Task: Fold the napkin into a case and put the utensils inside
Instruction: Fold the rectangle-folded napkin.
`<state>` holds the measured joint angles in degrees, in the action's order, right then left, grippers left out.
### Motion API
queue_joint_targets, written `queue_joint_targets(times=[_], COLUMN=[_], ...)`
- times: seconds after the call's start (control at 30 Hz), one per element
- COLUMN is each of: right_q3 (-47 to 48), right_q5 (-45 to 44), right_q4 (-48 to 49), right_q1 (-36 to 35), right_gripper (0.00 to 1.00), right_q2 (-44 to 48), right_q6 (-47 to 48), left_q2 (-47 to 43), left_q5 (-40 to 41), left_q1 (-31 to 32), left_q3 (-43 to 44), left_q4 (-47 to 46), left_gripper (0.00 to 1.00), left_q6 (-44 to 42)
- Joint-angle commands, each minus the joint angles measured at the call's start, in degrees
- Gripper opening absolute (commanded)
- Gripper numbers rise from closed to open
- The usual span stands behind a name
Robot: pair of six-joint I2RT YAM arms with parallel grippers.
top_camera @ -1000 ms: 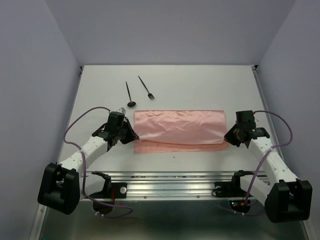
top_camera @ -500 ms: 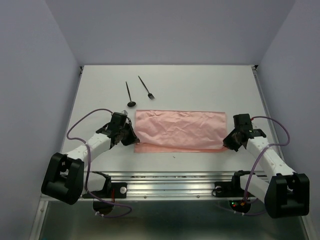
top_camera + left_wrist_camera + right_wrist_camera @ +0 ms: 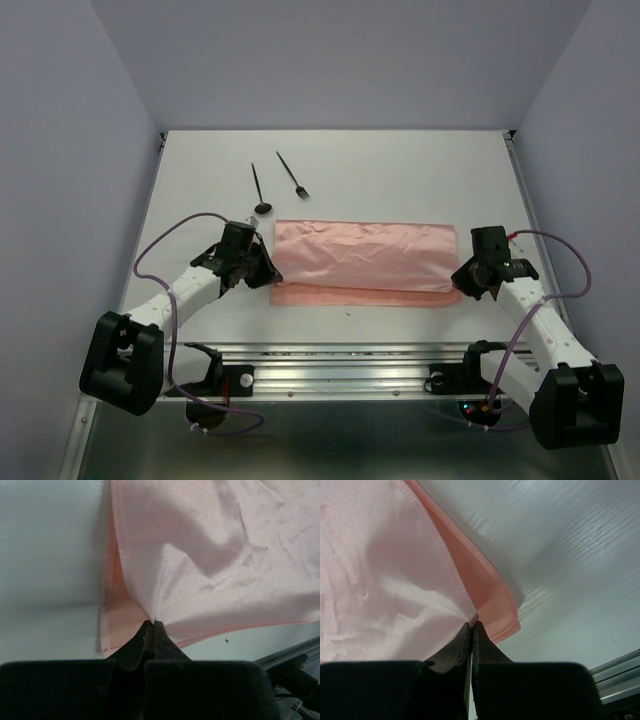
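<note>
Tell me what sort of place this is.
Probably a lab robot workcell: a white table boxed in by plain pale walls, a left arm and right arm bolted to a metal rail, a pink napkin staged between them.

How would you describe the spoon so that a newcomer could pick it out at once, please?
On the white table, find the pink napkin, then look just beyond its far left corner. Of the two slim black items there, the spoon is the left one, ending in a round bowl, whereas the fork ends in tines.
</note>
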<state>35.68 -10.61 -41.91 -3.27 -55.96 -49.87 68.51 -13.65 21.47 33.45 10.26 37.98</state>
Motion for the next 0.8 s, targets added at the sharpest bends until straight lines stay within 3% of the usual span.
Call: queue_joint_targets(times=[0.0, 0.43, 0.47, 0.5, 0.53, 0.57, 0.6, 0.63, 0.7, 0.77], right_q3=[1.8, 1.7, 1.7, 1.6, 1.6, 1.5, 1.4, 1.2, 1.1, 1.4], right_q5=[-2.8, -2.9, -2.9, -2.9, -2.7, -2.6, -2.2, -1.2, -0.5, -0.5], right_q4=[-1.5, -2.5, -2.6, -2.6, -2.7, -2.6, -2.3, -1.4, -1.3, -1.3], right_q1=[0.4, 0.4, 0.4, 0.4, 0.4, 0.4, 0.4, 0.4, 0.4, 0.4], right_gripper=[0.01, 0.02, 0.04, 0.07, 0.15, 0.2, 0.29, 0.49, 0.6, 0.62], right_q2=[-0.3, -0.5, -0.5, -0.5, -0.5, -0.6, -0.6, -1.1, -2.2, -2.8], right_q6=[-1.2, -1.2, -1.2, -1.1, -1.0, -0.8, -0.4, 0.5, 0.9, 0.8], left_q2=[-1.4, -0.5, -0.2, 0.0, 0.0, -0.1, -0.3, -0.7, -1.0, -0.9], left_q5=[-1.1, -0.7, -0.9, -1.5, -1.6, -1.5, -1.5, -1.6, -1.1, 0.1], left_q1=[0.7, 1.5, 1.6, 1.7, 2.2, 2.4, 2.6, 2.7, 2.7, 2.7], left_q3=[0.4, 0.2, 0.6, 1.0, 1.3, 1.7, 1.9, 2.1, 3.5, 4.8], left_q4=[1.3, 3.7, 4.3, 5.5, 6.2, 7.1, 7.5, 8.4, 9.4, 10.9], left_gripper=[0.0, 0.0, 0.19, 0.32, 0.56, 0.67, 0.8, 0.94, 0.99, 0.99], left_q6=[-1.1, -1.2, -1.4, -1.7, -1.8, -1.8, -1.9, -1.9, -2.6, -3.0])
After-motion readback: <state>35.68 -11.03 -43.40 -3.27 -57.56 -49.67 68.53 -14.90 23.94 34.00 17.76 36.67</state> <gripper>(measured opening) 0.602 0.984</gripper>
